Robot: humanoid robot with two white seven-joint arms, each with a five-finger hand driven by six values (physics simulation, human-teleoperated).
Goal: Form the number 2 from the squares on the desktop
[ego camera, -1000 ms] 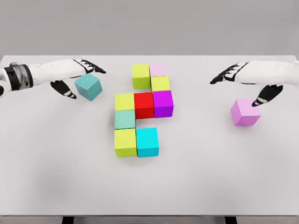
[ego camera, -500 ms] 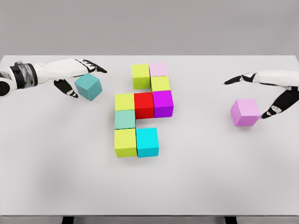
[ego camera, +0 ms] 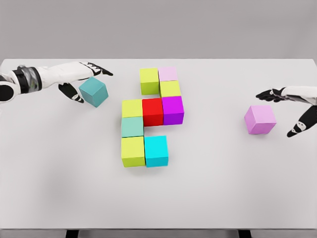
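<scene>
Head view shows you the right hand [ego camera: 293, 110] has drawn back, fingers spread, empty, leaving the pink plastic cube [ego camera: 260, 119] just left of it; the left hand [ego camera: 81, 82] still cups the teal cube [ego camera: 93, 91], fingers relaxed.

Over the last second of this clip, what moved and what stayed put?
The right hand pulled back toward the table's right edge, away from the pink cube, which it had been over with fingers spread; the cube itself did not shift. The left hand barely moved and remains around the teal cube, without a clear grip. The assembled block cluster is unchanged.
</scene>
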